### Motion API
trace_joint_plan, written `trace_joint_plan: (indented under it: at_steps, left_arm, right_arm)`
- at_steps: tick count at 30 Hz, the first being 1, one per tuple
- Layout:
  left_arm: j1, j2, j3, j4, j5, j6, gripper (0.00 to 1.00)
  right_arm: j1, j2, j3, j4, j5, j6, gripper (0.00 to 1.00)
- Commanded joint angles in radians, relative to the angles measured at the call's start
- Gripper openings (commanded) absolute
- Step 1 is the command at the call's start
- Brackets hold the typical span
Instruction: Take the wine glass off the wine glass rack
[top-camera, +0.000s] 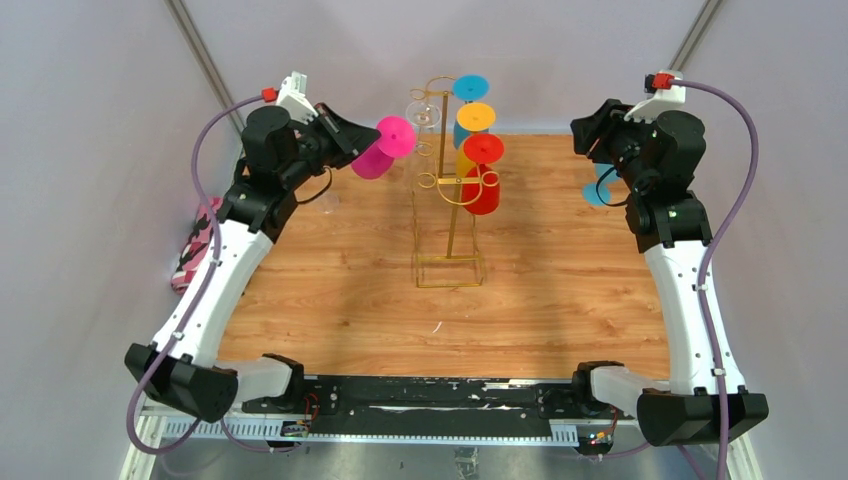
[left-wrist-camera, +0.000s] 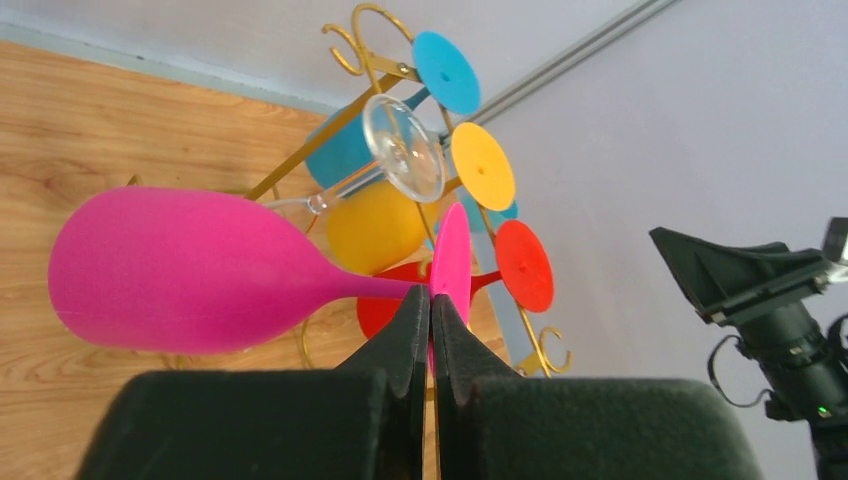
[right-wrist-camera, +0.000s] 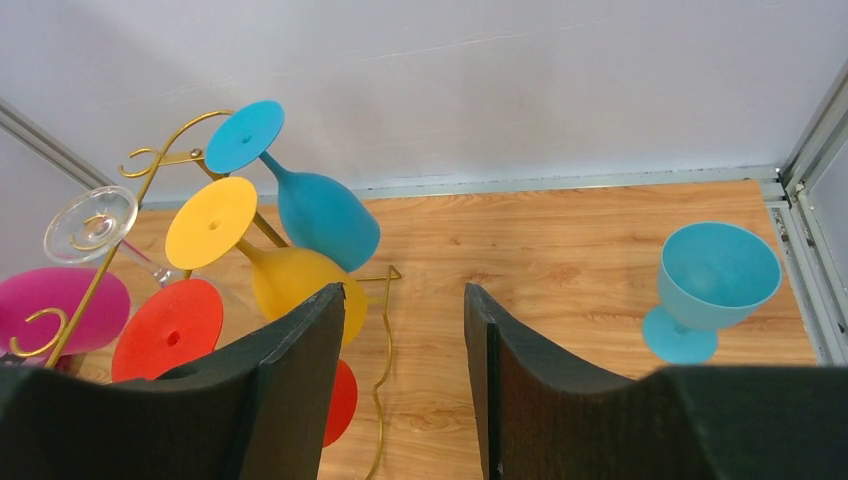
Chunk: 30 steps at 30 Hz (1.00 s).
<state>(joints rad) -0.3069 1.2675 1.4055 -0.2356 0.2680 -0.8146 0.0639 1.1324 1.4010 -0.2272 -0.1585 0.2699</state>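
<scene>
Left wrist view: left fingers (left-wrist-camera: 405, 340) pinch the stem of the sideways pink wine glass (left-wrist-camera: 190, 270), bowl leftward; right fingers (right-wrist-camera: 300, 380) spread.

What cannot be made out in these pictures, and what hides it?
- Left wrist view: where the left gripper meets the pink wine glass stem; its fingers cover it.
- Right wrist view: the red glass bowl, mostly behind the right gripper.
- Top external view: the teal glass, mostly behind the right arm.
</scene>
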Motion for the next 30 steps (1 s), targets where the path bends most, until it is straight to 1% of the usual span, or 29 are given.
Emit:
trace_joint_plan:
  at_steps: [1,5,8,11,13,14,16,18,19,21,22,25,30]
  left_arm:
    - [0.003,-0.111,0.006,-0.043,-0.02,0.038,0.0]
    - [0.003,-0.181,0.006,-0.108,-0.042,0.053,0.0]
    - [0.003,-0.231,0.004,-0.115,-0.029,0.06,0.0]
    - [0.003,-0.261,0.031,-0.08,0.053,0.095,0.0]
    - [0.003,-0.27,0.063,-0.054,0.141,0.135,0.0]
    - [0.003,-0.276,0.069,-0.014,0.208,0.149,0.0]
    - [0.003,-0.284,0.054,0.111,0.355,0.121,0.0]
    - [0.003,-0.274,0.023,0.316,0.551,0.026,0.0]
    - [0.002,-0.268,0.016,0.382,0.608,-0.005,0.0]
    - [0.002,-0.249,0.043,0.397,0.712,0.017,0.0]
    - [0.002,-0.249,0.041,0.404,0.751,0.041,0.0]
    - [0.002,-0.257,0.009,0.471,0.886,0.114,0.0]
    - [-0.005,-0.298,-0.031,0.479,1.062,0.264,0.0]
  right_arm:
    - [0.014,0.002,-0.013,0.026,-0.022,0.01,0.52]
    - [0.015,0.007,-0.011,0.028,-0.032,0.014,0.52]
    - [0.014,0.01,-0.009,0.03,-0.066,0.02,0.52]
    - [0.014,0.011,-0.019,0.054,-0.171,0.035,0.53]
    - [0.014,0.021,-0.022,0.076,-0.302,0.055,0.54]
    - [0.014,0.028,-0.021,0.091,-0.382,0.07,0.54]
    - [0.014,0.036,-0.04,0.19,-0.553,0.134,0.55]
    - [0.014,0.031,-0.088,0.378,-0.715,0.249,0.56]
    - [0.015,0.026,-0.111,0.481,-0.778,0.336,0.57]
    - [0.014,0.008,-0.145,0.638,-0.865,0.423,0.57]
    - [0.015,0.001,-0.153,0.681,-0.891,0.444,0.57]
    - [0.014,-0.019,-0.17,0.788,-0.951,0.494,0.57]
    - [0.014,-0.025,-0.204,1.063,-1.02,0.662,0.57]
